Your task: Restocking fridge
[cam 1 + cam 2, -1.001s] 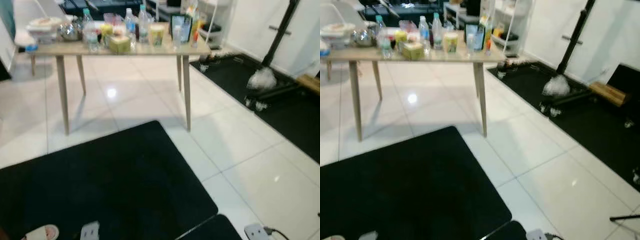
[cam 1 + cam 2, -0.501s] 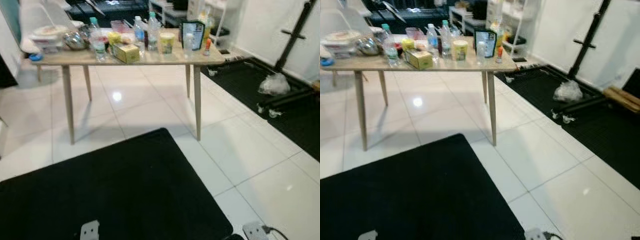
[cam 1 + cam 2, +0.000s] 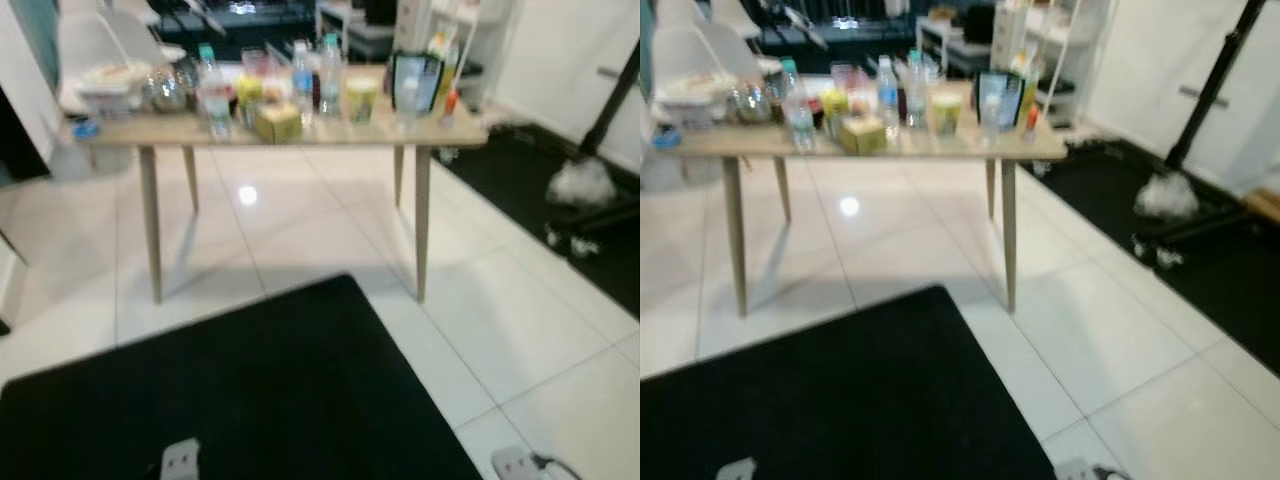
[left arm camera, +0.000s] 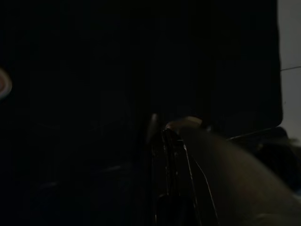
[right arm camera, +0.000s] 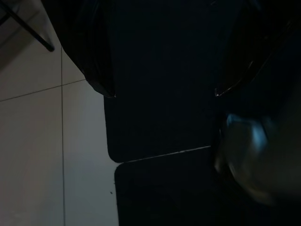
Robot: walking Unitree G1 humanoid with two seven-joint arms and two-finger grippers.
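- Item: light wooden table (image 3: 330,132) on four slim tapered legs, standing on a glossy white tiled floor (image 3: 300,225). All places below are given from this table.
- On the table top, the stock to be put away:
  - clear plastic bottle with a green cap (image 3: 211,90), towards the left end;
  - two clear bottles with blue caps (image 3: 301,72), near the middle;
  - small yellow-green carton (image 3: 278,122), at the front edge, just beside the blue-capped bottles;
  - pale yellow tub (image 3: 360,98), right of the middle;
  - dark-framed upright pack (image 3: 415,80), near the right end;
  - stacked pale lidded containers (image 3: 105,90), at the left end.
  - Labels are too blurred to read.
- In front of the table: large black floor mat (image 3: 240,390), between the table and the robot. The white piece seen by the mat's right edge is part of the robot.
- To the right of the table, well apart: black stand with a crumpled clear bag (image 3: 583,183) at its foot.
- Left gripper (image 4: 169,136): hangs low in deep shade over the black mat. Whether its jaws are wide or narrow cannot be told.
- Right gripper (image 5: 164,94): hangs over the edge of the mat, well short of the table. Its jaws are spread wide and hold nothing.
- Change since a second ago: the whole view has shifted, and the table now sits larger and nearer the middle. This is the camera's move; the goods stand in the same order.
- Judgement: the robot is approaching the table with nothing yet picked up. It needs to get closer before either arm could reach.
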